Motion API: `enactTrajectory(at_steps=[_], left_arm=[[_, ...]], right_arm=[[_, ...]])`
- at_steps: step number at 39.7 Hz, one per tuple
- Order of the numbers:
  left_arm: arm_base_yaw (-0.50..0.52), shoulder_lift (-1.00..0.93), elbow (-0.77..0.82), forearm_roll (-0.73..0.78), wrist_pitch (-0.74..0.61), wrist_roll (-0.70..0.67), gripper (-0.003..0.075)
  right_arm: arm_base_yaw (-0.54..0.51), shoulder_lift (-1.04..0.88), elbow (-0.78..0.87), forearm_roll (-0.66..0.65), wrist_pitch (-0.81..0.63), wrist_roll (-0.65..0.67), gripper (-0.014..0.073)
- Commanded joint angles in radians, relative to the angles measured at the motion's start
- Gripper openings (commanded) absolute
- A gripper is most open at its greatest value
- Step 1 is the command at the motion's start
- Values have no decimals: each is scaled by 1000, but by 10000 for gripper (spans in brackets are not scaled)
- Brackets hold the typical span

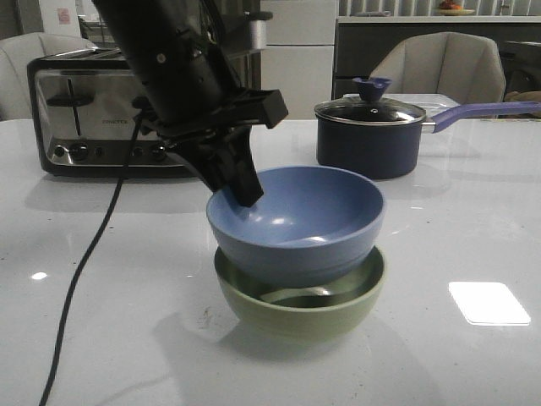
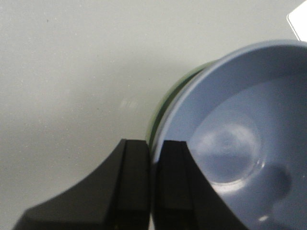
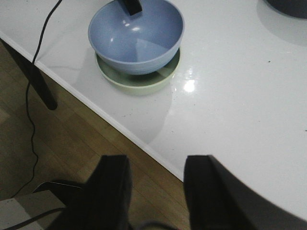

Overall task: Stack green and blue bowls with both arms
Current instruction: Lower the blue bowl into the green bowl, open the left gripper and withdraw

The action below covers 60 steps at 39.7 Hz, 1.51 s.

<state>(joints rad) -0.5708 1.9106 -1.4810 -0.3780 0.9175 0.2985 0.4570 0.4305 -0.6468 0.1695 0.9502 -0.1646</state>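
The dusty blue round matte bowl (image 1: 296, 224) sits tilted inside the pale green round matte bowl (image 1: 302, 309) on the white tabletop (image 1: 473, 245). The left tool (image 2: 154, 158) pinches the blue bowl's rim. The right tool (image 3: 156, 184) stands part open, holding nothing, well away from the bowls.

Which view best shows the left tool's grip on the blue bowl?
Left wrist view: the left tool pinches the blue bowl rim, one finger each side. Front view shows the grip side-on; right wrist view shows only a fingertip.

The stacked blue bowl (image 1: 296, 222) and green bowl (image 1: 301, 306) are flanked by bare table (image 1: 473, 254) at three o'clock; eleven is blocked by the left gripper (image 1: 239, 188), one by a saucepan (image 1: 369, 135).
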Motion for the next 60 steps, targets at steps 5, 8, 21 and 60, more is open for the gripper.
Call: enactTrajectory(at_steps=[5,8,21,60], left_arm=[[-6,-34,-23,-44,-12,1,104],[-6,-34,-23,-44,-12,1,109],[-6,-34,-23,-44,-3,1,363],[-2,-755,403,58,-40,10,457]], right_arm=[[-3,4,-26,-1,-70,-6,394],[-3,4,-26,-1,-70,-6,394],[-3,4,-26,-1,-70,-6,394],[-3,4,-26,-1,-70,-6,394]])
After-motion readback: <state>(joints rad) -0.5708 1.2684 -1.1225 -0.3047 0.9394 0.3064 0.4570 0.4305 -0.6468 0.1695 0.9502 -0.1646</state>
